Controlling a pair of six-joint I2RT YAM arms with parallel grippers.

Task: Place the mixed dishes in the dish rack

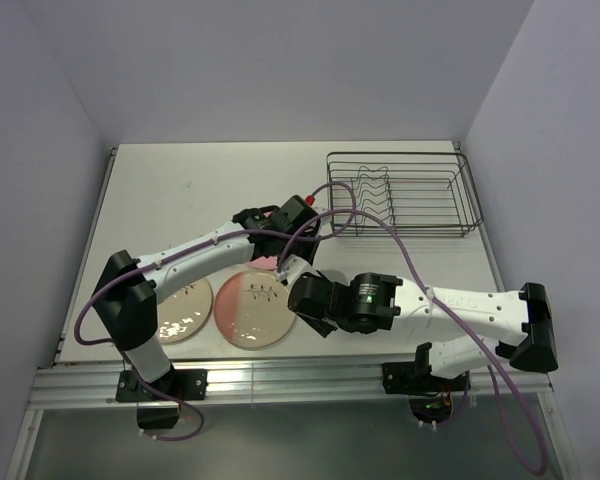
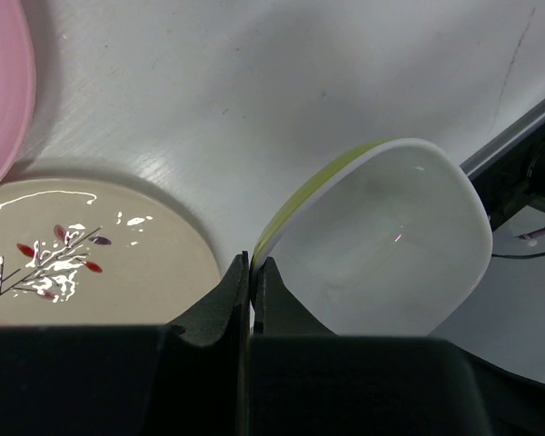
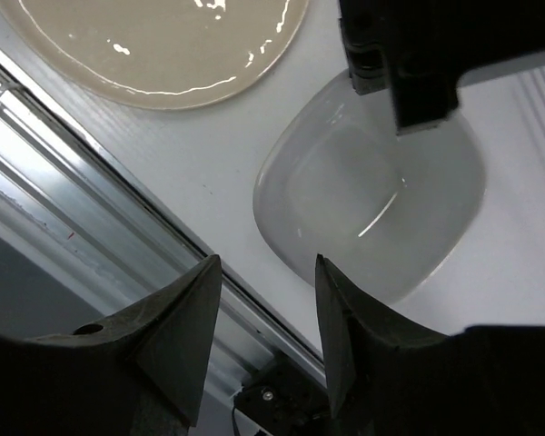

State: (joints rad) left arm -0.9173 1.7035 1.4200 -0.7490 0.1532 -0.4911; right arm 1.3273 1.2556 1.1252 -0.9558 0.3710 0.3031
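My left gripper (image 2: 251,259) is shut on the rim of a small squarish bowl (image 2: 381,245), white inside and lime-green along its outer edge. The same bowl (image 3: 372,200) is held in the air close to the table's front rail (image 3: 100,191), with the left fingers (image 3: 422,82) pinching its far rim. My right gripper (image 3: 266,263) hangs open over the bowl's near edge, holding nothing. In the top view both grippers and the bowl are hidden under the right arm (image 1: 365,300). The dish rack (image 1: 410,233) stands at the back right.
A pink-and-cream plate with a leaf sprig (image 1: 250,310) lies left of the bowl, and a cream plate (image 1: 180,310) further left. A pink plate (image 1: 265,262) shows under the left arm. An orange-red part of that arm shows at its cable, near the rack.
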